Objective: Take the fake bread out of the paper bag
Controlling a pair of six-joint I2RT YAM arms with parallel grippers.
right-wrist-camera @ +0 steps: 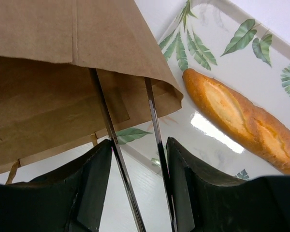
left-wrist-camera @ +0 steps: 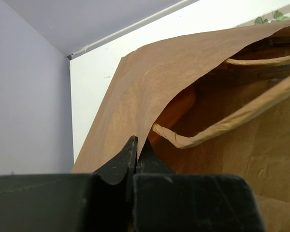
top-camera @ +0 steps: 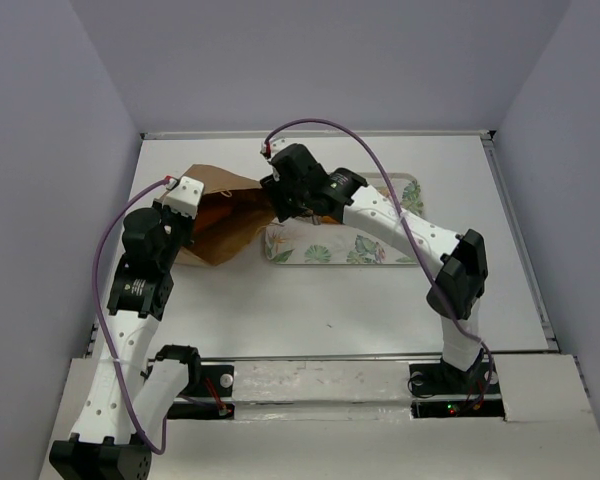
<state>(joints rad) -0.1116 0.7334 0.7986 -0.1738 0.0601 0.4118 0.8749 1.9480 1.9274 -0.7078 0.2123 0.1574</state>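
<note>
The left fingers [left-wrist-camera: 130, 157] are seen closed together on the upper edge of the paper bag [left-wrist-camera: 150, 72], with the brown sheet pinched between their tips. Just beyond them, inside the gaping mouth, a patch of glossy orange fake bread [left-wrist-camera: 176, 108] is glimpsed beneath the raised wall. A twisted loop handle [left-wrist-camera: 222, 126] is draped across the opening to their right.

The right fingers [right-wrist-camera: 99, 169] are clamped on the metal tongs [right-wrist-camera: 152, 113], and are kept apart only by them. The two thin arms of the tongs are gripped against the inner faces of the fingers and are run forward from the fingertips into the bag's mouth. The tips of the tongs are hidden by the paper.

Ahead and to the right of these fingers, a long baguette [right-wrist-camera: 241, 118] is laid on the leaf-patterned tray [right-wrist-camera: 217, 63], just outside the bag's mouth. Tray and bag are carried by the white counter [top-camera: 330, 300].
</note>
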